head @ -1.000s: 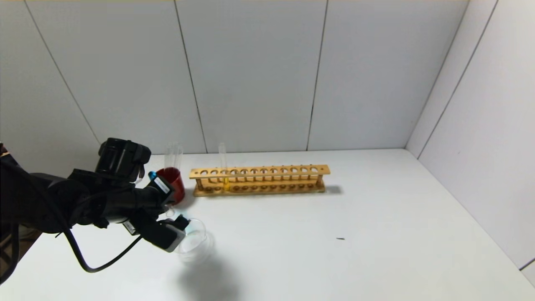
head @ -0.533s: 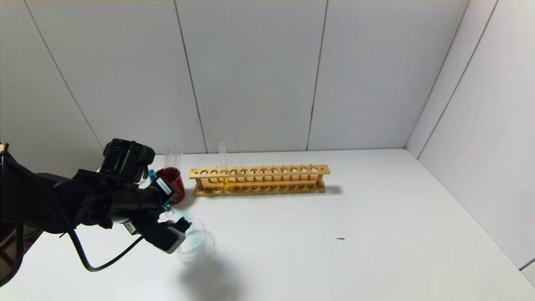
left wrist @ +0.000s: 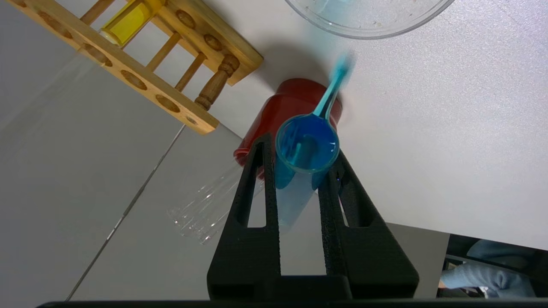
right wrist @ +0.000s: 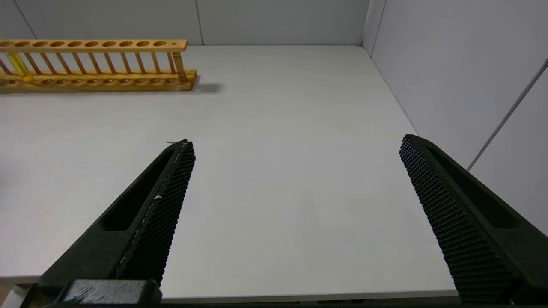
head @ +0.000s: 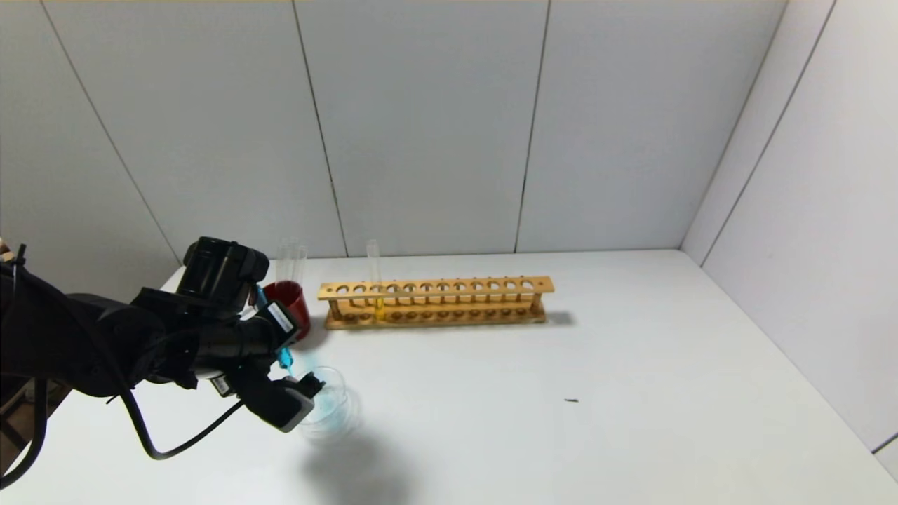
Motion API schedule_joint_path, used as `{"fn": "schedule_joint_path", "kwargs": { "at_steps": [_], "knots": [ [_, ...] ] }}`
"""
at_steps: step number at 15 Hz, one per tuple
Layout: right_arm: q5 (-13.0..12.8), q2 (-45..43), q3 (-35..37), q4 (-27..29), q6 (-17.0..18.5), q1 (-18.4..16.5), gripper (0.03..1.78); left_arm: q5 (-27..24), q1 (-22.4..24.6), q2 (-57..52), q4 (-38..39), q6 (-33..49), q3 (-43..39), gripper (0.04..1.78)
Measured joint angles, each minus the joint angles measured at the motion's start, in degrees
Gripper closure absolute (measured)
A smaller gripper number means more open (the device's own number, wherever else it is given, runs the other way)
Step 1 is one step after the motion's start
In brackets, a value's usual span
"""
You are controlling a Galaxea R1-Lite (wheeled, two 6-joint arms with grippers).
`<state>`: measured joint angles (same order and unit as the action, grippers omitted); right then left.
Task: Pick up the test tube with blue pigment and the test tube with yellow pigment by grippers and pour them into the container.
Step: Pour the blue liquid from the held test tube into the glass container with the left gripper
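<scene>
My left gripper (head: 289,365) is shut on the test tube with blue pigment (head: 283,356), which it holds tilted with its mouth down over the container (head: 331,414), a clear glass dish. In the left wrist view the black jaws of the left gripper (left wrist: 299,149) clamp the blue tube (left wrist: 307,143), and a thin blue stream (left wrist: 332,92) runs toward the dish rim (left wrist: 342,33). The dish bottom looks tinted blue. The test tube with yellow pigment (head: 379,303) stands upright in the wooden rack (head: 435,286). My right gripper (right wrist: 295,143) hangs open and empty over bare table, outside the head view.
A dark red cup (head: 293,303) holding clear empty tubes (head: 291,258) stands just behind my left gripper, at the rack's left end. White walls close the back and right side. A tiny dark speck (head: 572,400) lies on the table at the right.
My left gripper has tipped the blue tube further. A blue stream now falls from the tube, and the dish shows more blue than before.
</scene>
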<state>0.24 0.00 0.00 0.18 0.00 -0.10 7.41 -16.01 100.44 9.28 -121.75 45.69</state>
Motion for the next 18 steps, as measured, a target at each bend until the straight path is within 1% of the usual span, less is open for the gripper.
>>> {"fn": "schedule_joint_path", "kwargs": {
  "at_steps": [4,7,11,18],
  "knots": [
    [0.0,0.0,0.0,0.0,0.0,0.0,0.06,0.1,-0.1,0.3,0.0,-0.4,-0.2,1.50],
    [0.0,0.0,0.0,0.0,0.0,0.0,0.06,0.2,-0.1,0.6,0.8,-2.7,0.0,1.50],
    [0.0,0.0,0.0,0.0,0.0,0.0,0.06,0.2,-1.0,0.9,1.7,-3.4,-0.2,1.50],
    [0.0,0.0,0.0,0.0,0.0,0.0,0.06,0.1,-1.3,0.1,1.7,-8.5,-0.1,1.50]
  ]
}}
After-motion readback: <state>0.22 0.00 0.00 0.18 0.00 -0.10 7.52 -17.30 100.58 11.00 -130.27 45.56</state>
